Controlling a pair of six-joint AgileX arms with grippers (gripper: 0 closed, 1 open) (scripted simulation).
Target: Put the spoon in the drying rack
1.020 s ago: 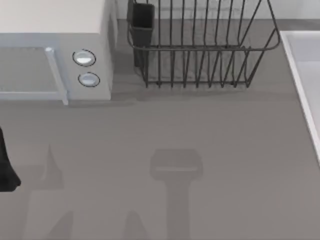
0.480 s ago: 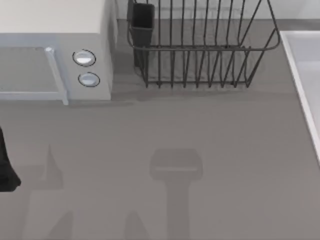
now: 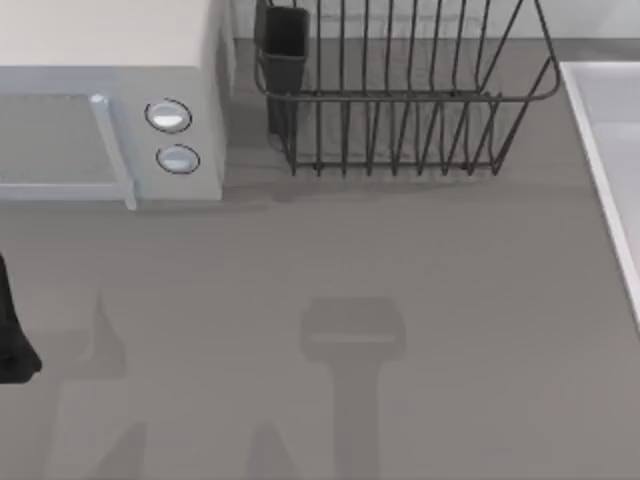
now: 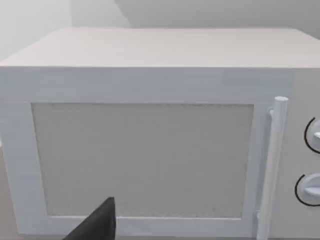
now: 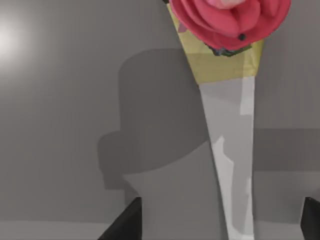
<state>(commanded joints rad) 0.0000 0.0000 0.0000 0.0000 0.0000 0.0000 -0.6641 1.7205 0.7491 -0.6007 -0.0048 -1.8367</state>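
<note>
Apparently no readable writing: drying rack [image 3: 400, 110] beside microwave [image 3: 110, 100].

I can read no text, label, brand or number from here. The microwave [image 3: 110, 100] front and its 2 knobs [image 3: 168, 116] carry no markings that I can make out, and the drying rack [image 3: 400, 90] is bare wire.
</note>
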